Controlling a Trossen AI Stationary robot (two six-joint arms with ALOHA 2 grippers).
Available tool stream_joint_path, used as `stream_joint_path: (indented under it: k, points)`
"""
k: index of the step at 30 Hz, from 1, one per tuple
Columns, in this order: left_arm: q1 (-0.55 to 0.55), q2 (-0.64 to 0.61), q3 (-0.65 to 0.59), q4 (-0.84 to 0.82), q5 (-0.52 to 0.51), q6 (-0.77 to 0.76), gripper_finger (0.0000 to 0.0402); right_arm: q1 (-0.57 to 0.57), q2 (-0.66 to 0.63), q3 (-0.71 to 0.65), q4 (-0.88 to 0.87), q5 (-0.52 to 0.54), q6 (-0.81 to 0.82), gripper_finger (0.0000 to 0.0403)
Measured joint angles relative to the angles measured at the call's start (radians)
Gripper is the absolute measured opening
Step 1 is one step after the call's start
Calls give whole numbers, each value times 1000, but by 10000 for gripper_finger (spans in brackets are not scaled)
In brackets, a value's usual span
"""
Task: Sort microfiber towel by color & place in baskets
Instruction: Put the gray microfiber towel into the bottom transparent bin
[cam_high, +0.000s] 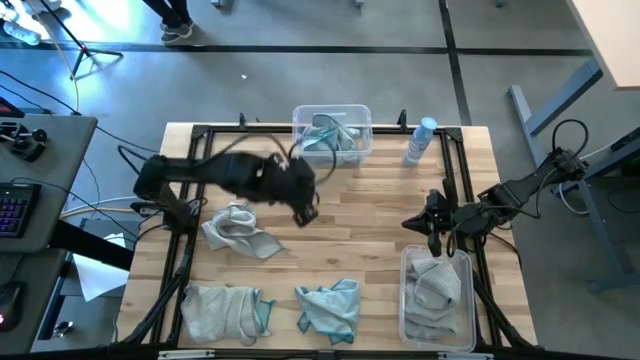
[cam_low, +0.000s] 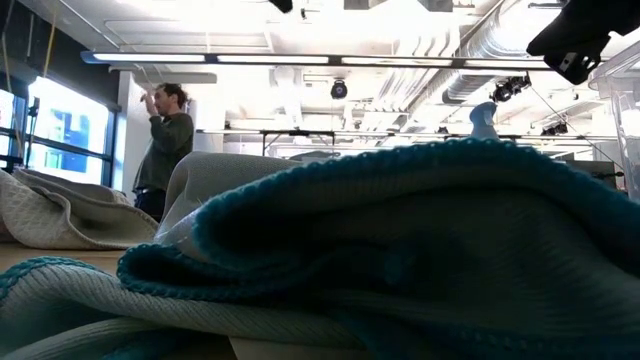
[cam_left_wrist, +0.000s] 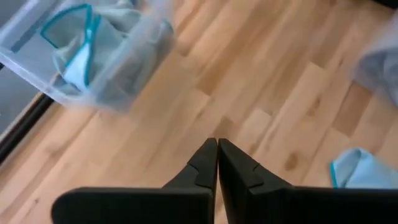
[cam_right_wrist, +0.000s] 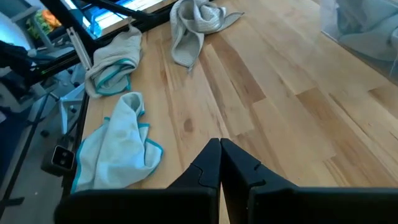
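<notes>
We see a light wooden tabletop (cam_high: 370, 200) in a black frame (cam_high: 190, 215) | far basket (cam_high: 332, 112) holds teal towels, near-right basket (cam_high: 436, 330) grey | three towels (cam_high: 238, 230) loose | left gripper (cam_high: 305, 212) mid-table, right gripper (cam_high: 432, 237) above near-right basket, fingers pressed together, empty | a person (cam_low: 165, 145) stands beyond.

Grey floor (cam_high: 330, 25) — ceiling striplights (cam_low: 330, 58) (bright).

2 baskets (cam_high: 333, 118), 1 bottle (cam_high: 420, 141)
</notes>
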Motion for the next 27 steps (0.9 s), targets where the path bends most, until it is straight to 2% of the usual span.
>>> stream_joint_path:
  k: [6, 11, 21, 27]
  points:
    - [-107, -49, -122, -2, -28, -128, 0, 0, 0, 0, 0, -4, -17, 0]
    - [-172, -106, -243, 50, -27, -161, 0, 0, 0, 0, 0, -5, -25, 0]
    - [-248, -314, -565, 338, 5, -34, 0, 0, 0, 0, 0, 14, -25, 0]
    - [-284, -437, -716, 412, 21, 31, 0, 0, 0, 0, 1, 69, -24, 0]
